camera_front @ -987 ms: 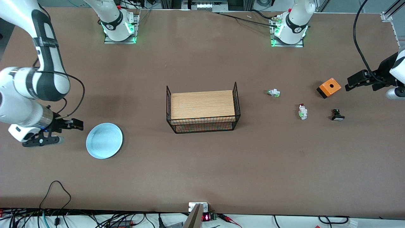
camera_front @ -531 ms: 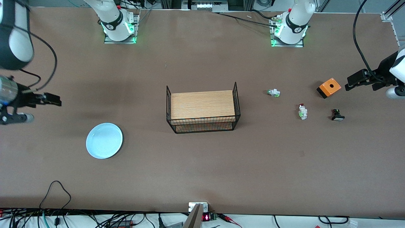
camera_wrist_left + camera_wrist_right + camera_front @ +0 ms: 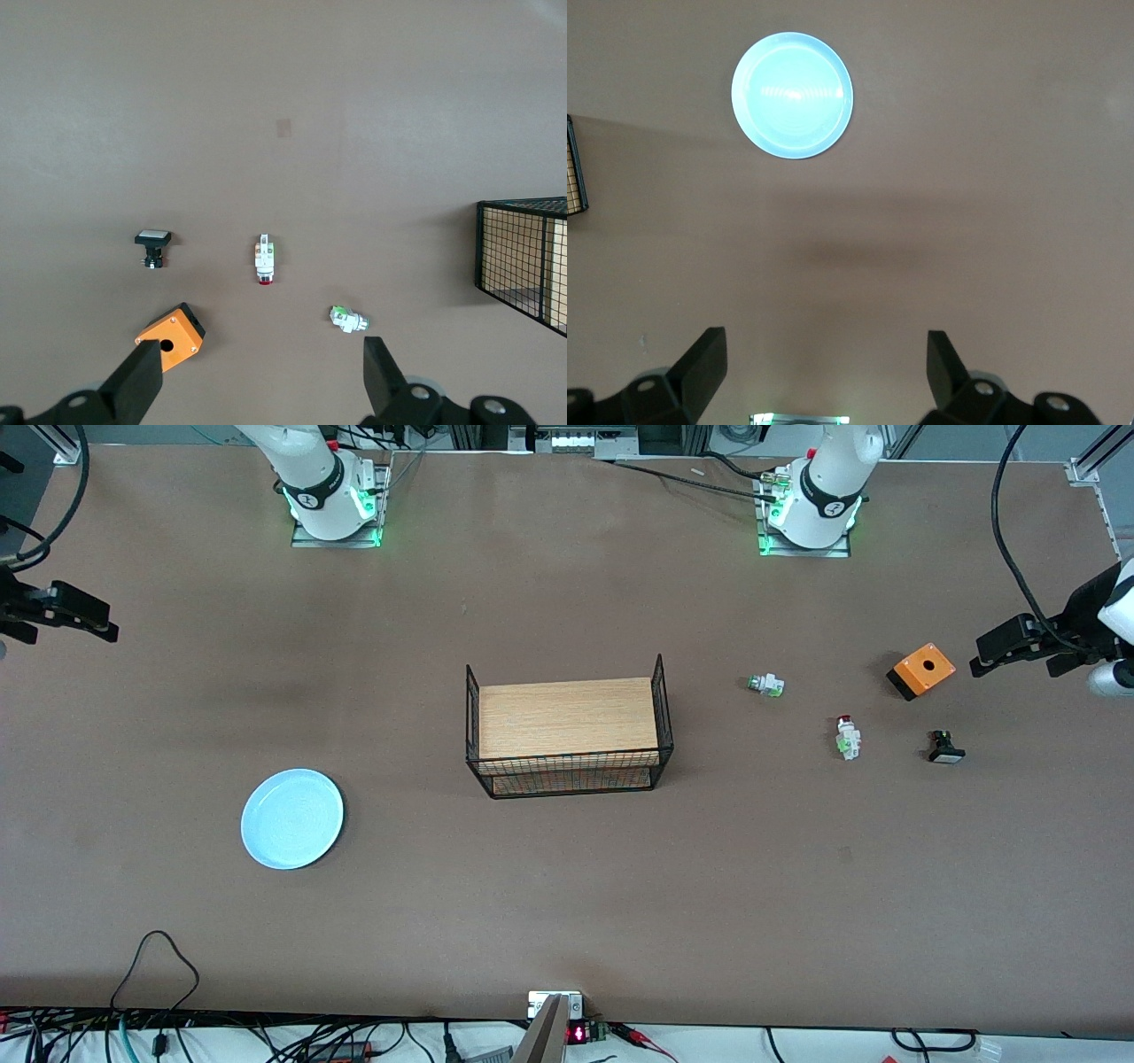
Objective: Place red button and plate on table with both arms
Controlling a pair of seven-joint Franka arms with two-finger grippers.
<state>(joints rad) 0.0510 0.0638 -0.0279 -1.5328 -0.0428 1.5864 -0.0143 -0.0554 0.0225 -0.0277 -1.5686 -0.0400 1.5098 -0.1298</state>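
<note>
Lying flat on matte brown table: round glossy plate.

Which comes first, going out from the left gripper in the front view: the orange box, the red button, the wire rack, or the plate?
From the left gripper, open at the left arm's end of the table:
1. Orange box, right beside the gripper.
2. Red button, nearer the front camera than the box.
3. Wire rack, mid-table.
4. Plate, toward the right arm's end.
</note>
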